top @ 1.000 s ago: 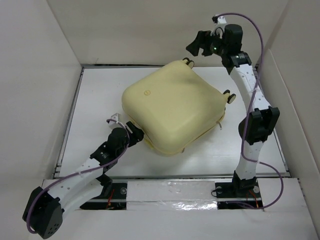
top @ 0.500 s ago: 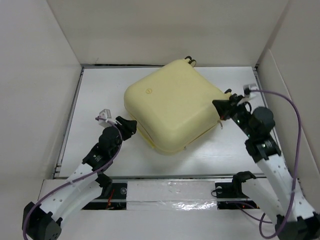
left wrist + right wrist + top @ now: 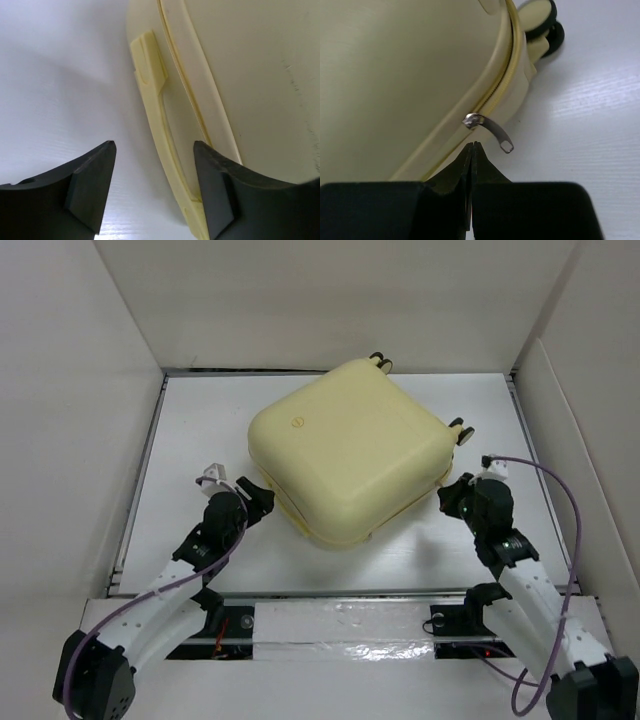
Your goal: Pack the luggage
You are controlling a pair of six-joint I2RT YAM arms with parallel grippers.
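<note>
The luggage (image 3: 345,455) is a large pale yellow hard-shell suitcase lying shut and flat in the middle of the table, its small wheels (image 3: 463,434) toward the back right. My left gripper (image 3: 262,499) stands open at its near left edge; in the left wrist view the jaws straddle the moulded side handle (image 3: 155,105) without closing on it. My right gripper (image 3: 448,499) is shut and empty at the near right edge. In the right wrist view its tips (image 3: 474,145) sit just below the metal zipper pull (image 3: 490,130), not holding it.
White walls enclose the table (image 3: 200,430) on the left, back and right. A raised rail (image 3: 340,615) with the arm bases runs along the near edge. Purple cables loop from both arms.
The right arm came down from high at the back right to the suitcase's near right edge, and its jaws closed. The left gripper shifted slightly along the suitcase's left edge.
</note>
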